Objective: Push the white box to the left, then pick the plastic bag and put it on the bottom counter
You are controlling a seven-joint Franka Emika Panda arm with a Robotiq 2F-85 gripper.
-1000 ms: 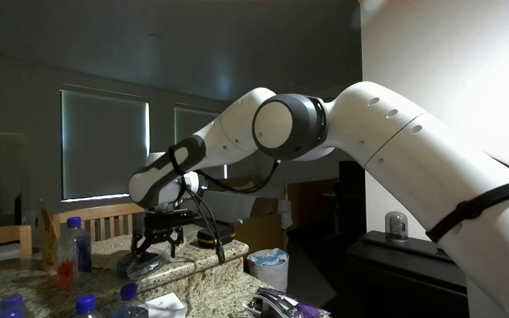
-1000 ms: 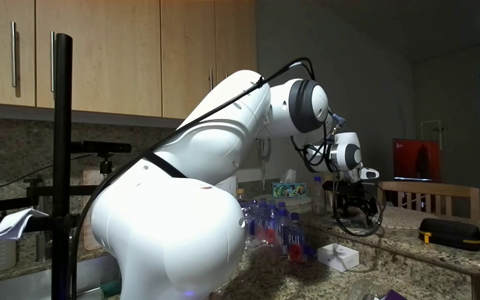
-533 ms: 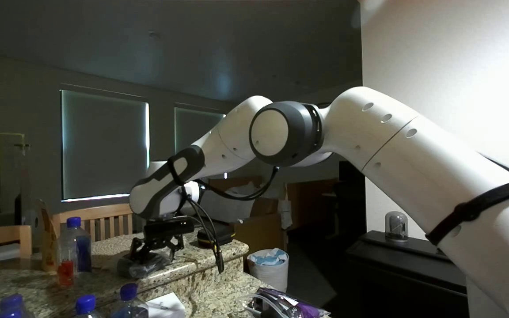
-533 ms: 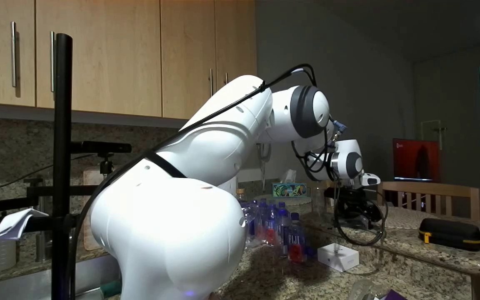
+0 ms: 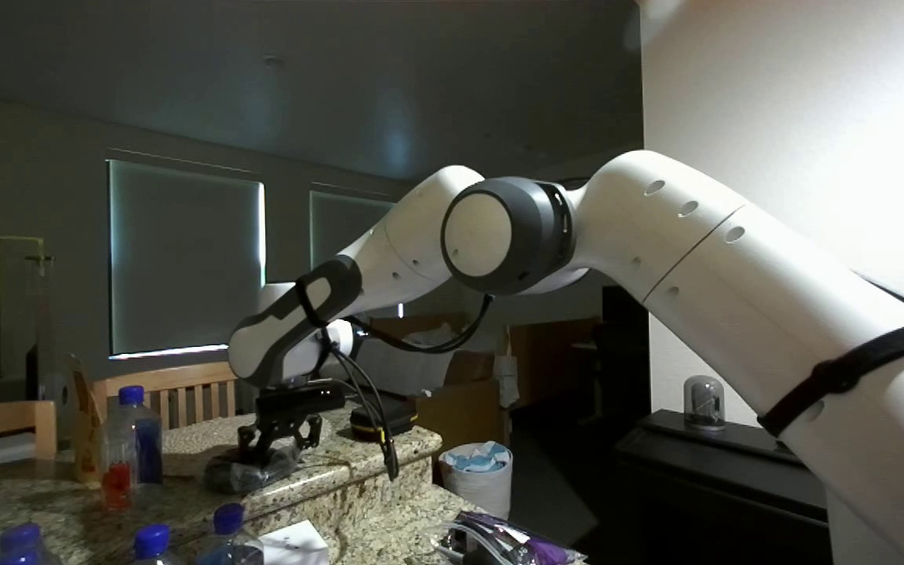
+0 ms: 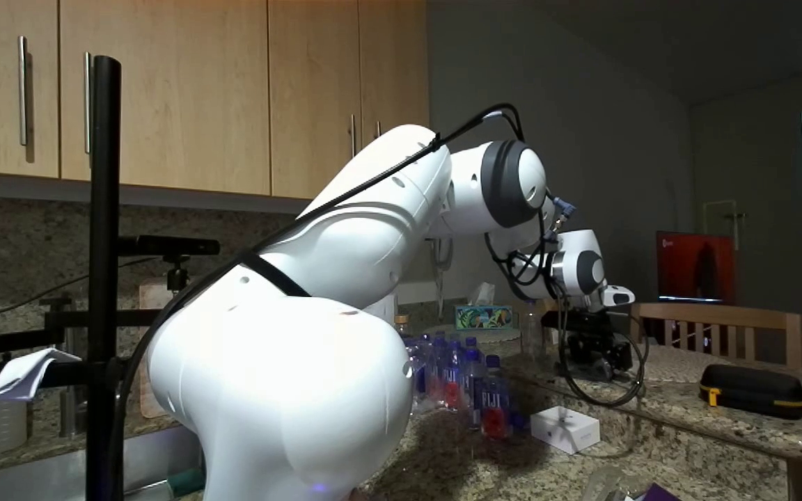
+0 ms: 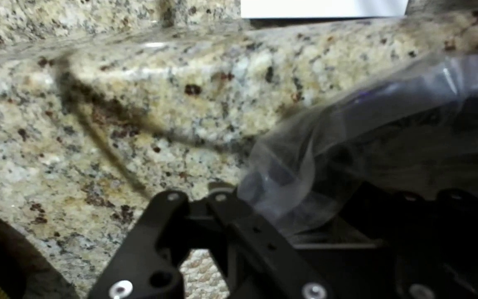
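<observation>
Fingers [image 7: 245, 226], black and jointed, showed across the lower half of the wrist view, their tips hidden in shadow and clear plastic, so I could not tell whether they gripped anything or stood apart. In an exterior view the gripper [image 5: 278, 453] sat low and left of centre, right down at the plastic bag [image 5: 242, 474], which lay crumpled on the raised granite ledge [image 5: 334, 464]. In the wrist view that bag filled much of the right side, from the middle to the edge. In an exterior view the white box [image 6: 565, 429] rested on the bottom counter [image 6: 512, 473], right of centre, low in the frame, just beside a cluster of bottles [image 6: 495, 407]; a black case [image 6: 752, 390] lay on the ledge at lower right. At the bottom edge of an exterior view lay a purple package [image 5: 519, 543].
</observation>
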